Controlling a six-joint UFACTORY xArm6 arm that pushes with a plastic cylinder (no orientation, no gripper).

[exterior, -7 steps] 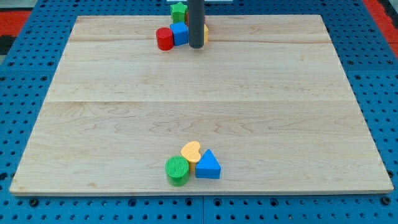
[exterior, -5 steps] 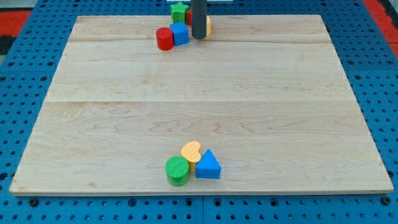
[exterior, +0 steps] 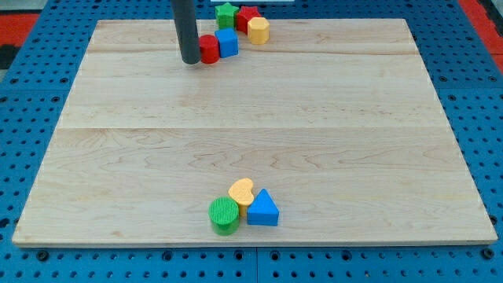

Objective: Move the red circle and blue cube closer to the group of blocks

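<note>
The red circle (exterior: 209, 49) and the blue cube (exterior: 228, 42) stand touching near the board's top edge, left of centre. Just to their upper right sit a green star (exterior: 226, 12), a red block (exterior: 247, 16) and a yellow block (exterior: 258, 30) in a tight group. My tip (exterior: 190, 60) is at the red circle's left side, touching or almost touching it. The dark rod rises from there out of the view's top.
Near the bottom edge, a green cylinder (exterior: 224, 215), a yellow heart (exterior: 241, 192) and a blue triangle (exterior: 262, 209) stand together. The wooden board (exterior: 251, 134) lies on a blue perforated table (exterior: 23, 126).
My tip has moved from the blue cube's right side, by the yellow block, round to the red circle's left. The yellow block has moved a little up and to the right; the other blocks look unmoved.
</note>
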